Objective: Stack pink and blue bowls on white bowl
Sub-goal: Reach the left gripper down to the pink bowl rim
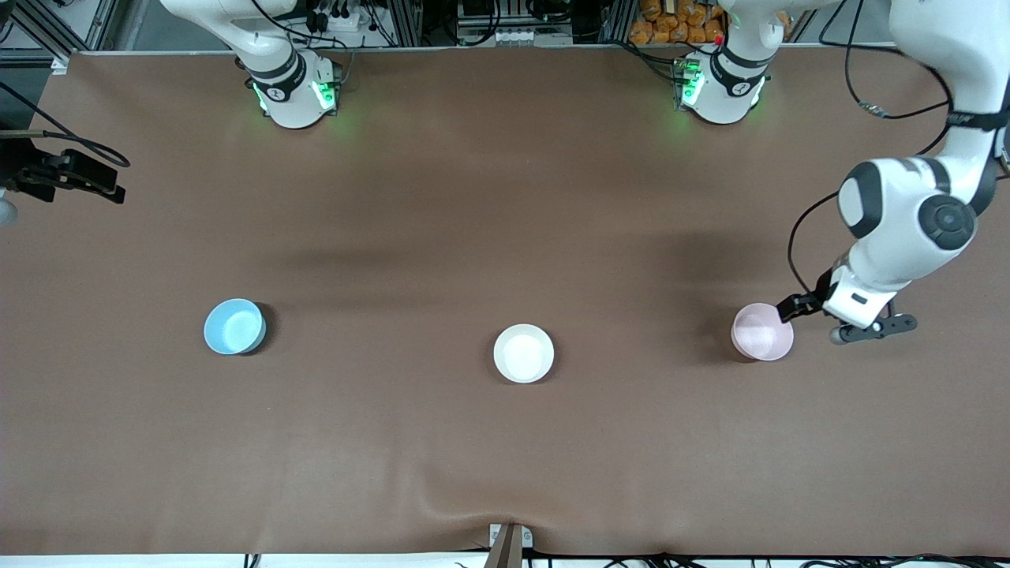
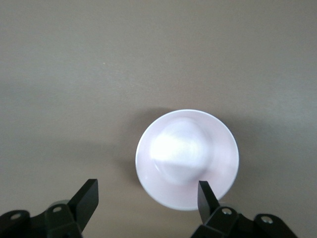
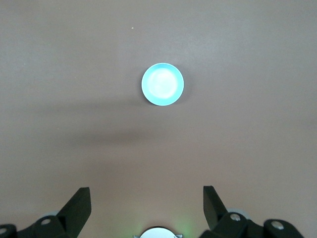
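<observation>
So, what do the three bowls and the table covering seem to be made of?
The pink bowl, blue bowl and white bowl look like plain plastic: uniform colour, thin smooth rims, a soft sheen inside the pink one. The brown table covering looks like matte paper or thin sheet, probably, since it wrinkles at the edge nearest the front camera.

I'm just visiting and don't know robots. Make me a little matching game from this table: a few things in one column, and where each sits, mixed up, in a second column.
Things:
1. pink bowl
2. blue bowl
3. white bowl
4. left gripper

Places:
A. on the table between the other two bowls
B. toward the right arm's end of the table
C. toward the left arm's end of the table
D. open, still well above the pink bowl

Pairs: 1-C, 2-B, 3-A, 4-D
</observation>
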Robot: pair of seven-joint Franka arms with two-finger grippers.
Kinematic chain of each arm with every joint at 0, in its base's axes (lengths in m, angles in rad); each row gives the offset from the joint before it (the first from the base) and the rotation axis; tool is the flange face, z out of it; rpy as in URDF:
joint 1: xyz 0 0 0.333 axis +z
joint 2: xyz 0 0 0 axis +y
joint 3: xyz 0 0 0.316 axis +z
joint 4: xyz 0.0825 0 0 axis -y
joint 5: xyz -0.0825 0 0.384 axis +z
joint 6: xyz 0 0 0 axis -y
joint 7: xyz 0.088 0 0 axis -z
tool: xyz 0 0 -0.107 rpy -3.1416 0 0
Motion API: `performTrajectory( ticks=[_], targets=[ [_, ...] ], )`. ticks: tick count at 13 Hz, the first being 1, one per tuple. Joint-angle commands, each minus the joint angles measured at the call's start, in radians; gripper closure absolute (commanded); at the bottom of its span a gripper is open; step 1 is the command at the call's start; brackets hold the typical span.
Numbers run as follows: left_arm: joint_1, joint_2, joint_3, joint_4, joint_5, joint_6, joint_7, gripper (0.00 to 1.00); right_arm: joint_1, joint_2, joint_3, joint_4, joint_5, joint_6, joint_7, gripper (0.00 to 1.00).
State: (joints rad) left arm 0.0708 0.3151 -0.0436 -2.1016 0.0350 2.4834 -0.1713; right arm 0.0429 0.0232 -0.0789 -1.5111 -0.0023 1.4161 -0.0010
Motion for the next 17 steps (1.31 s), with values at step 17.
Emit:
performTrajectory(
  ticks=[17],
  targets=[
    [0.03, 0.133, -0.005, 0.009, 0.017, 0.086, 0.007, 0.54, -0.055, 0.185, 0.002, -0.021, -0.01, 0.173, 0.006, 0.0]
  ],
)
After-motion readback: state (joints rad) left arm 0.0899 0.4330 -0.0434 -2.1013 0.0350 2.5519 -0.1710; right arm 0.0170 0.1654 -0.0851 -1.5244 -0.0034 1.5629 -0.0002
